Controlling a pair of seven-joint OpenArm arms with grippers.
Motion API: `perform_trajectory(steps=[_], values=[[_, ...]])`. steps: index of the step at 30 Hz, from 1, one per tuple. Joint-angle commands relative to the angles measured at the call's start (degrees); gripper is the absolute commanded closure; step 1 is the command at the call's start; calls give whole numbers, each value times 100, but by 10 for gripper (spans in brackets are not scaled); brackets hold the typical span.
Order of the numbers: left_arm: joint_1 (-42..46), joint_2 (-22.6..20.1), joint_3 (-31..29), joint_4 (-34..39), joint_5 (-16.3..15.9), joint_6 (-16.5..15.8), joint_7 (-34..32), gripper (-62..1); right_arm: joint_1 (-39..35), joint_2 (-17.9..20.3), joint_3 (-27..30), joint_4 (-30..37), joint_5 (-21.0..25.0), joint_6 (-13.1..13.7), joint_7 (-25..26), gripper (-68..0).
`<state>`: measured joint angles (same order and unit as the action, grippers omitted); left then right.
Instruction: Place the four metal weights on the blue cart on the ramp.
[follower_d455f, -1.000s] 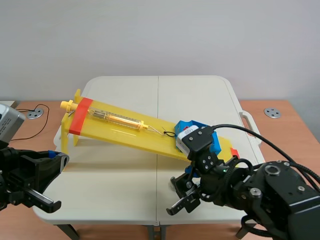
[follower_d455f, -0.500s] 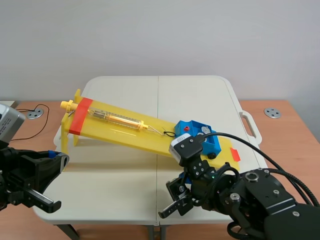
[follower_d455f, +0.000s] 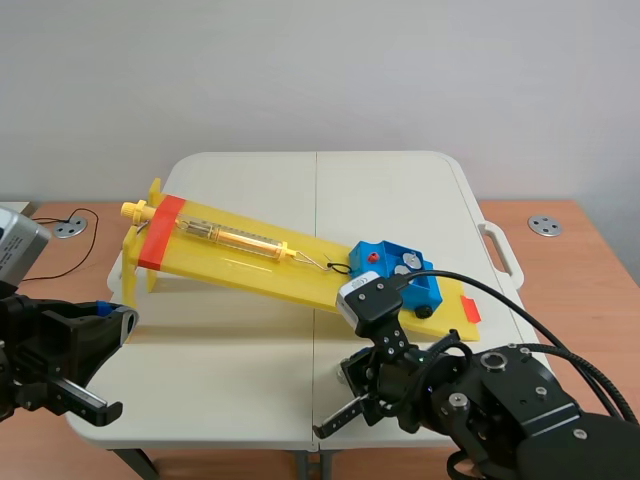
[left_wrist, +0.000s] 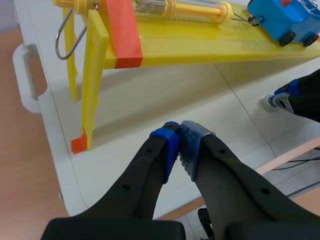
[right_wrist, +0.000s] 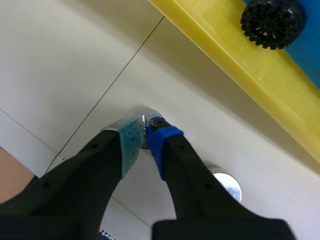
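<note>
Down at lower centre, the right gripper (right_wrist: 142, 134) pinches one metal weight (right_wrist: 144, 114) on the table (follower_d455f: 230, 350), presumably bound for the blue cart (follower_d455f: 395, 275) parked on the ramp (follower_d455f: 235, 262); the left gripper (left_wrist: 179, 146) sits closed, empty.

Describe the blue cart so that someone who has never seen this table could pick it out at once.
A yellow ramp slopes down across the white table. Near its low end sits the cart, hooked to the spring scale up the slope. It is the only blue thing on the ramp, with black wheels and silver weights on top.
</note>
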<state>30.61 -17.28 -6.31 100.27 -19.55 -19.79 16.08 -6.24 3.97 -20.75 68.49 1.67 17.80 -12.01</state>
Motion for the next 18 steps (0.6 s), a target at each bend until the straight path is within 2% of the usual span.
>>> perform_trajectory(steps=[1, 7, 12, 18], values=[[-127, 28, -74, 339, -334, -188, -595, -29, 448, -46, -70, 306, 37, -133, 428, -9], [-127, 26, -74, 339, -337, -188, -595, -29, 345, 151, -70, 629, 48, -129, 258, -7], [-127, 26, -74, 339, -337, -188, -595, -29, -85, 595, -2, 1735, 518, -129, 7, -7], [-127, 26, -74, 339, -337, -188, -595, -29, -826, 981, 385, 2946, 1095, -127, -249, -6]])
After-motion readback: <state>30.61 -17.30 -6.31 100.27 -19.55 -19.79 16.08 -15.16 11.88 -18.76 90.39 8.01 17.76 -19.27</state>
